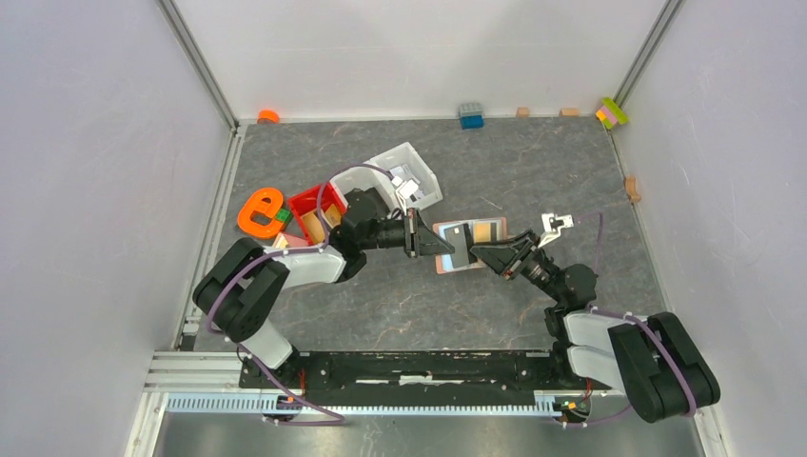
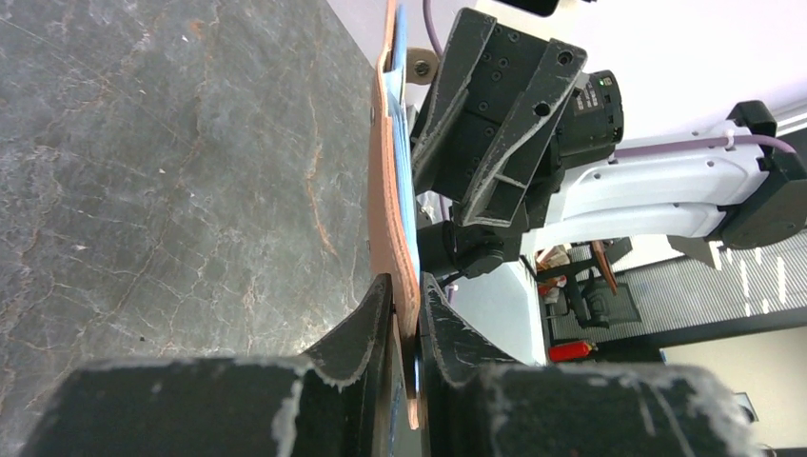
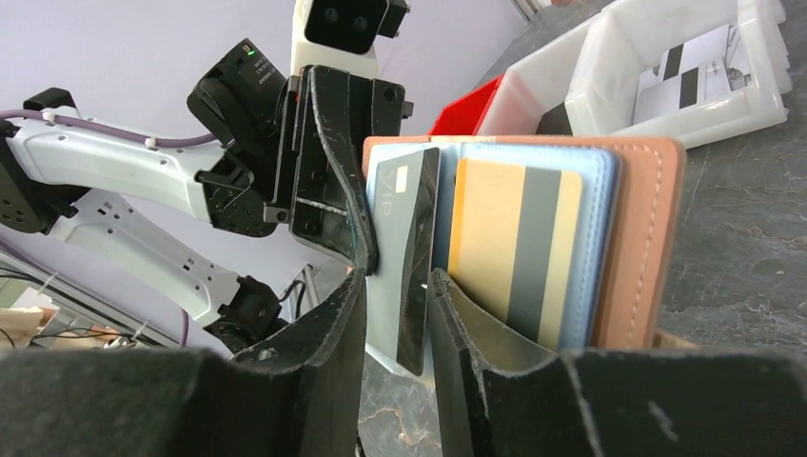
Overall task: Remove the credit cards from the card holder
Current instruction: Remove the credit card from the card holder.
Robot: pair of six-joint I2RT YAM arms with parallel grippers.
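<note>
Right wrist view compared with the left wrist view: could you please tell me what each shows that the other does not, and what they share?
Only the right wrist view shows the open face of the card holder, an orange-yellow card tucked in it, the right gripper partly open around a dark card, and a white bin behind. Only the left wrist view shows the holder edge-on, with the left gripper clamped on its edge. Both show the holder and the opposite arm's gripper.

Bright, even, diffuse light with only soft shadows; wrist views go soft in the nearest foreground.
</note>
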